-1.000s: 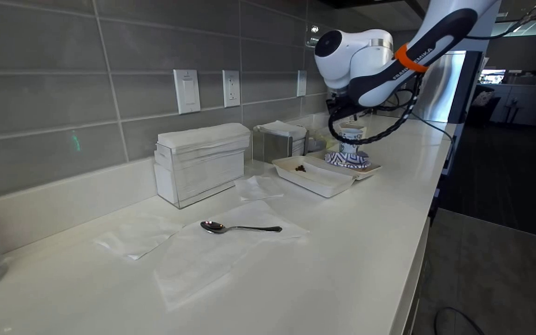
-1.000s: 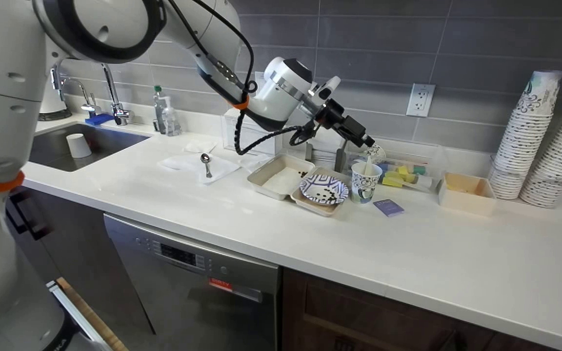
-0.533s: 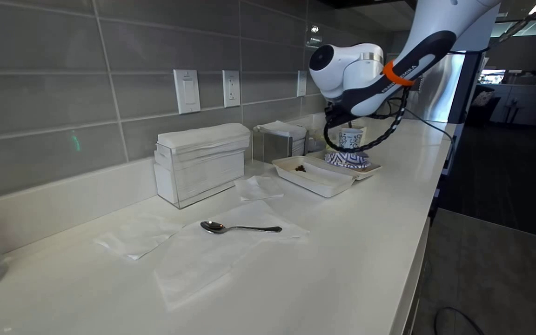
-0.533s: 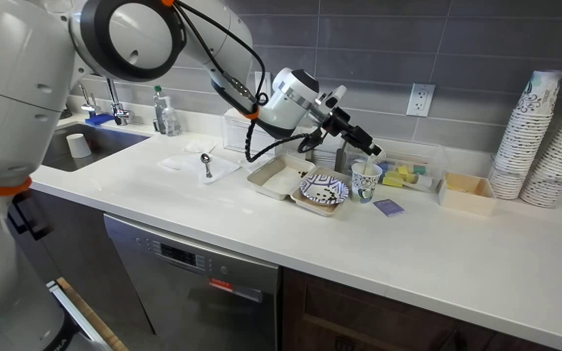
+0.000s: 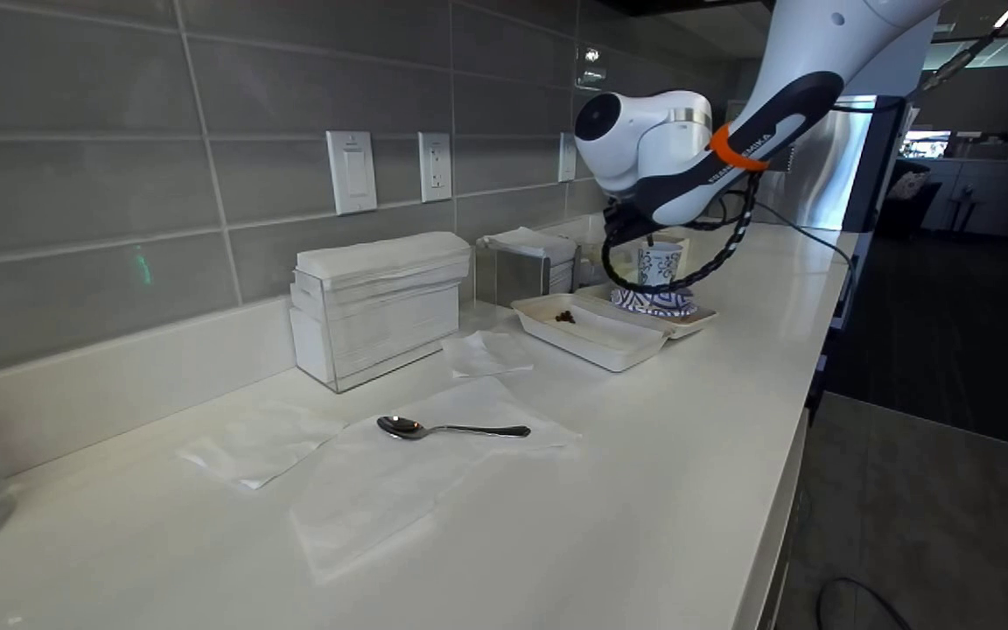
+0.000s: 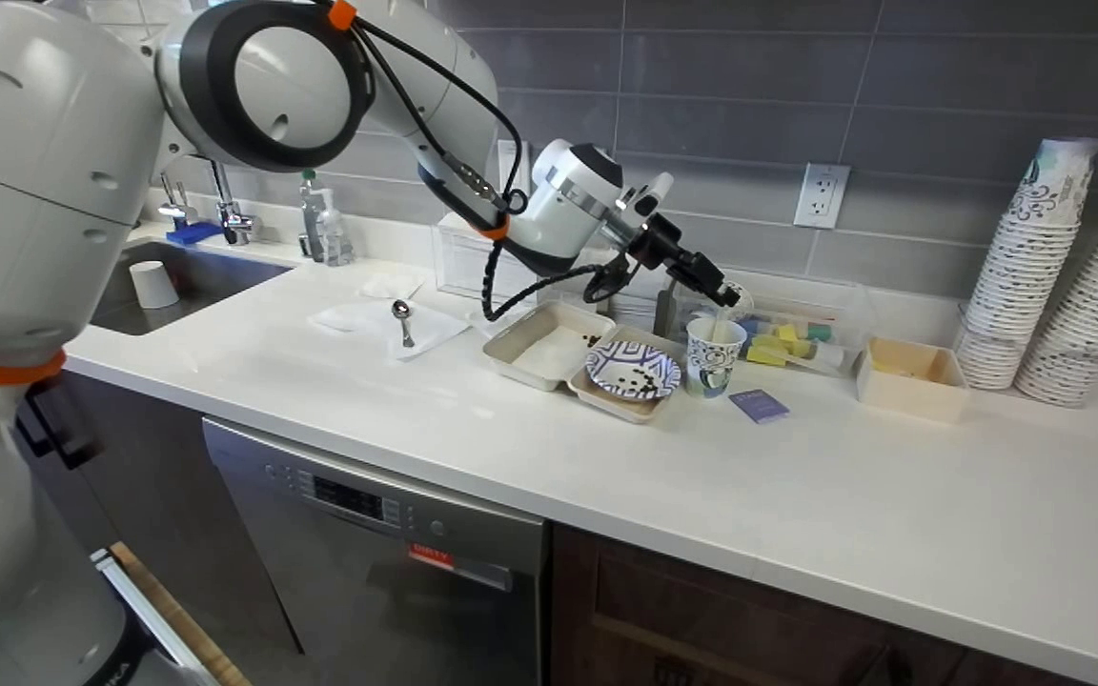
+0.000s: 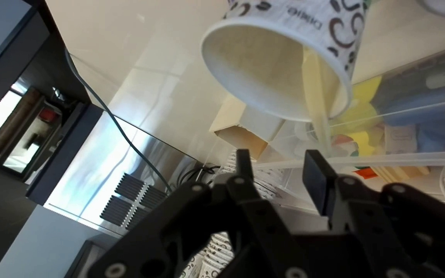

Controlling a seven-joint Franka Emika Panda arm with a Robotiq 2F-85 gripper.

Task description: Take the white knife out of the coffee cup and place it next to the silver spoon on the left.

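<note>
Gripping nothing, fingers (image 7: 319,185) partway apart near end of white knife (image 7: 314,87) in coffee cup (image 7: 272,65); contact unclear.

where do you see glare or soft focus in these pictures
In the wrist view, glare on the steel panel and slight softness along the white knife; in an exterior view, bright highlights on the silver spoon and a green glint on the tiled wall; in both exterior views, sheen on the counter.
</note>
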